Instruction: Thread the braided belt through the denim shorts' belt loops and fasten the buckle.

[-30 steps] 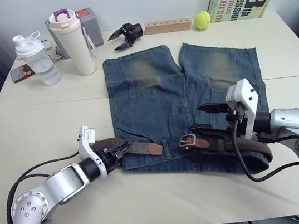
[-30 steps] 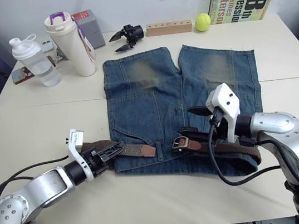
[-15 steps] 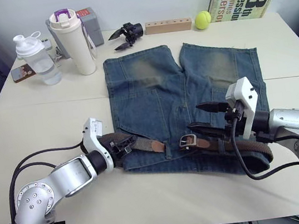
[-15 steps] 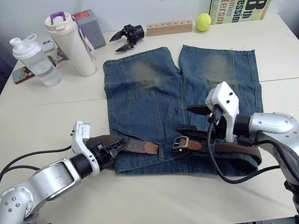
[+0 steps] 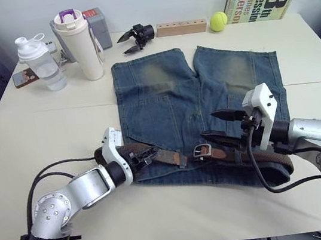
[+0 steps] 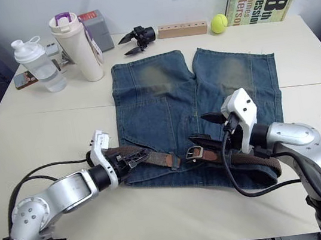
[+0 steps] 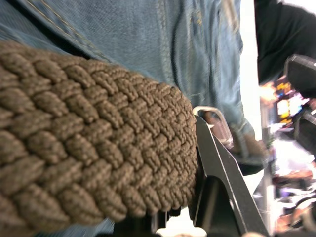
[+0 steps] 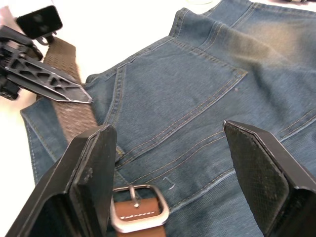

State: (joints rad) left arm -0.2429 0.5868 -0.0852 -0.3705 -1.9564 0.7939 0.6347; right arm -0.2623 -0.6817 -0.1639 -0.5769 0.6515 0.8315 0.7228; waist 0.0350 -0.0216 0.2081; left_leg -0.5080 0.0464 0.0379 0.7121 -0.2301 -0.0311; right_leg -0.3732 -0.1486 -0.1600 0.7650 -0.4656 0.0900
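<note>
Belt lies along the waistband of the denim shorts, which are spread flat on the counter, waistband toward us.

Left end effector: closed on the belt's braided stretch near the shorts' left edge; the left wrist view shows the weave pressed against one finger. The tan tip sticks out just past it, pointing toward the buckle.

Buckle rests at mid-waistband, its frame empty, a gap between it and the tip. Not fastened.

Right end effector: fingers spread wide, holding nothing, hovering just above the belt right of the buckle.

Belt runs on around the shorts' right edge. We judge threading largely done, though we cannot make out each belt loop. Left: feed the tip through the buckle and set the prong.
</note>
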